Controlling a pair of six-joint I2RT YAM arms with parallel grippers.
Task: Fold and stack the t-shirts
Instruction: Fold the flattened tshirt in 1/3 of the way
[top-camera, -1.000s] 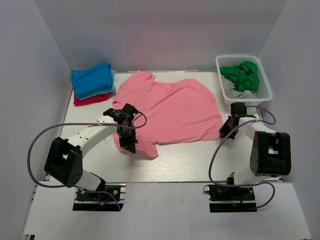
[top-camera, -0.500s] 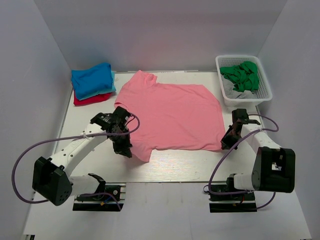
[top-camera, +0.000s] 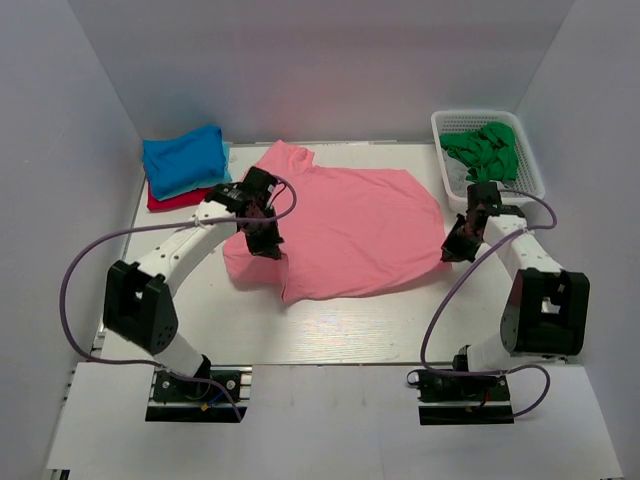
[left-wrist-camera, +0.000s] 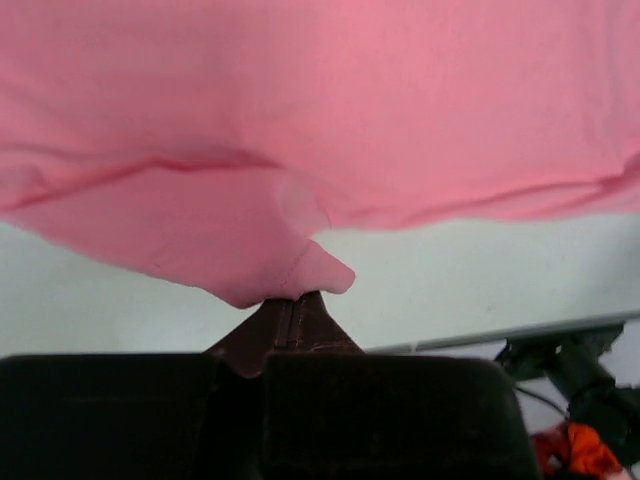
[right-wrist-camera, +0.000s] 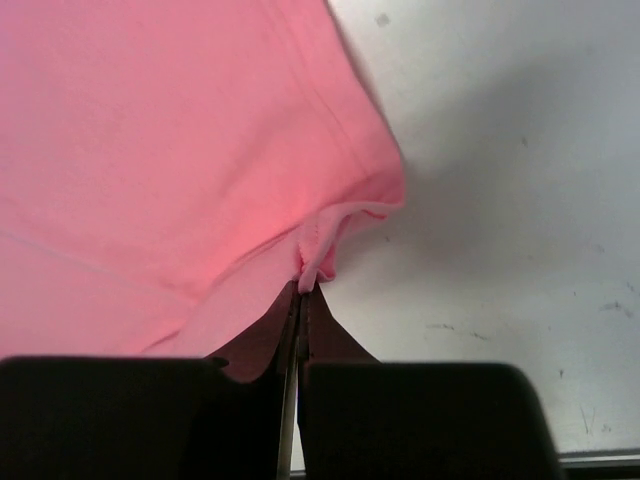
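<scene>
A salmon-pink t-shirt (top-camera: 350, 225) lies spread across the middle of the white table. My left gripper (top-camera: 262, 240) is shut on its left edge, and the cloth bunches at the fingertips (left-wrist-camera: 293, 297) in the left wrist view. At the shirt's right edge my right gripper (top-camera: 455, 247) is shut on a pinched fold of pink cloth (right-wrist-camera: 320, 250). Both held edges are lifted a little off the table. A folded stack of t-shirts sits at the back left: bright blue (top-camera: 183, 155) on top, a teal edge under it, red (top-camera: 180, 197) at the bottom.
A white basket (top-camera: 529, 182) at the back right holds crumpled green cloth (top-camera: 485, 150) and something grey. White walls close in the table on three sides. The arm bases are bolted at the near edge.
The left gripper has carried the shirt's near edge away from the front, toward the back. The left gripper went from the shirt's lower-left corner up to its left side. The shirt's near part now lies further back.
</scene>
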